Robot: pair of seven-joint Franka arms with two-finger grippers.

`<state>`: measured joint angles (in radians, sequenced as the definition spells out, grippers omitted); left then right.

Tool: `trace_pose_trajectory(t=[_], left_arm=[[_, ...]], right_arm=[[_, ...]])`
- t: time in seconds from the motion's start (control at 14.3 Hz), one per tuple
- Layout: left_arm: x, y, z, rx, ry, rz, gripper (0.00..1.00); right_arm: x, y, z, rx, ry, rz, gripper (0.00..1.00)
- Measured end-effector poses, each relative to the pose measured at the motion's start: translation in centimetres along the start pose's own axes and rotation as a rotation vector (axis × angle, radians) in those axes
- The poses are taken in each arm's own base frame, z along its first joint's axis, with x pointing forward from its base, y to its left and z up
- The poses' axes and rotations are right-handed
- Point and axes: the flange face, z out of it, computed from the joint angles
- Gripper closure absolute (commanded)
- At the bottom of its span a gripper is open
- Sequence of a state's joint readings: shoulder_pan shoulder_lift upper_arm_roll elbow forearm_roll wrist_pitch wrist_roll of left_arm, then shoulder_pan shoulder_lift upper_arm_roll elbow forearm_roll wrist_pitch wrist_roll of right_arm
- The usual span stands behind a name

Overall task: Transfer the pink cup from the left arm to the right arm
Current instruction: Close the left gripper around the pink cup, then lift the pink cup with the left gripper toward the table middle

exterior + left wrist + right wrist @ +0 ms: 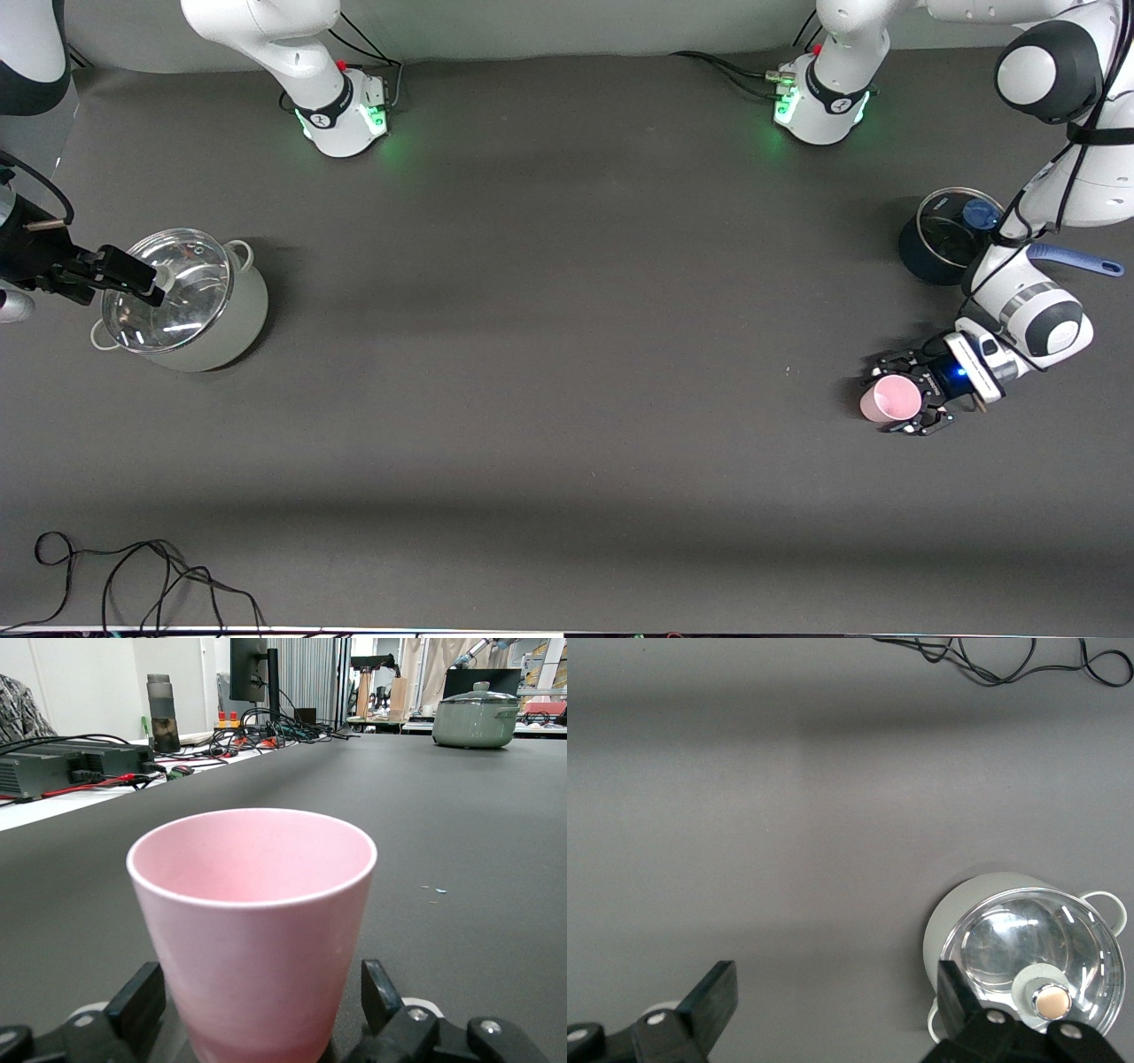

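I see the left gripper [905, 396] spread around the upright pink cup [890, 399] on the table [549, 354], fingers [137, 1005] not touching; right gripper [133, 276] spread over the lidded pot [182, 299], waiting.

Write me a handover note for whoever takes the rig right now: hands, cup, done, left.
Left hand: low at the table, at the left arm's end, fingers either side of the small pale-pink plastic cup, upright. In the left wrist view the fingers show a gap from the cup wall, so not gripped yet.
Right hand: open, holding nothing, over the glass-lidded grey-green pot at the right arm's end. Waiting.
Dark saucepan with blue handle sits farther from the front camera than the cup.
Done: left hand placed around cup.
Left: close, lift, carry to the middle, pass to right hand.
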<state>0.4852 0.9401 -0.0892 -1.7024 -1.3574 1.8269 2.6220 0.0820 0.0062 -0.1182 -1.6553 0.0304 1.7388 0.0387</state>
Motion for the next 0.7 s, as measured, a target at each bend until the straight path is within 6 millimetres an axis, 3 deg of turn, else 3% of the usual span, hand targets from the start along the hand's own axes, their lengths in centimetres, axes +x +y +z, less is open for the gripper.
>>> trace_pose_trajectory(t=[0.42,0.7], left_arm=[[0.0,0.0,0.0,0.005,-0.001,-0.005,0.56],[1.2,-1.2,0.3,0.022,-0.028,-0.06,0.61]], right_arm=[[0.0,0.0,0.0,0.0,0.0,0.0,0.0],[0.0,0.0,0.0,0.0,0.0,0.0,0.0]])
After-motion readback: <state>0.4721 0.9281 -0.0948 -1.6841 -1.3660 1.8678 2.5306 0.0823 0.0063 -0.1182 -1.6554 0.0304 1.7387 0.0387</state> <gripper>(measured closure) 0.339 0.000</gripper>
